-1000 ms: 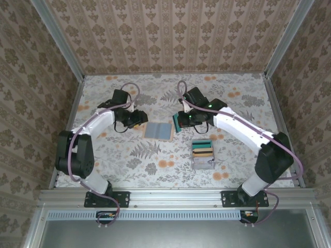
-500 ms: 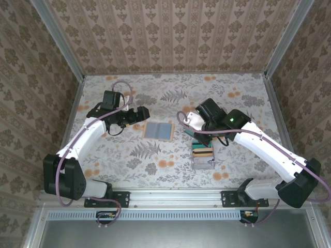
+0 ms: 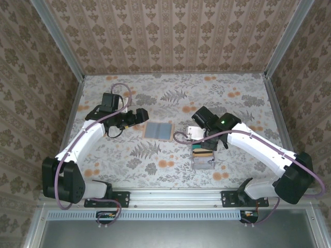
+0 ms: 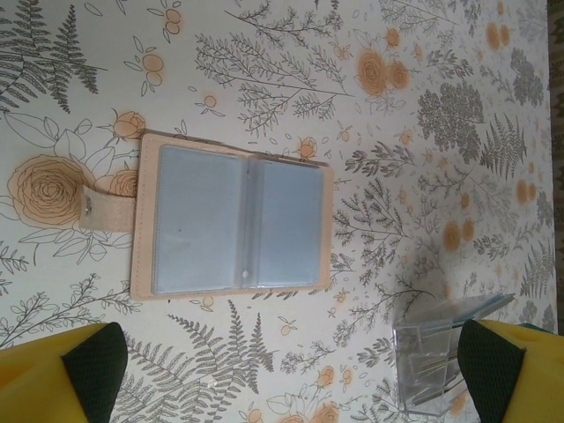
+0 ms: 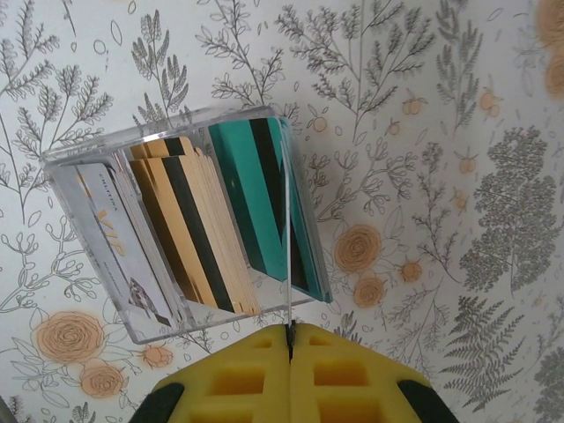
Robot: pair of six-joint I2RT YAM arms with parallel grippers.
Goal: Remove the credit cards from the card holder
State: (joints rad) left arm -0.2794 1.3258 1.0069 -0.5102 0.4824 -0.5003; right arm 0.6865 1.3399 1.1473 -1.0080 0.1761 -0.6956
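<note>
the right gripper (image 5: 289, 339) is clenched on the edge of the teal card (image 5: 251, 194), which is still above the clear box (image 5: 62, 176). i would release only once it sits down, then lift straight. the card holder (image 4: 233, 216) lies well apart from the clear box, left gripper (image 4: 291, 368) released.
</note>
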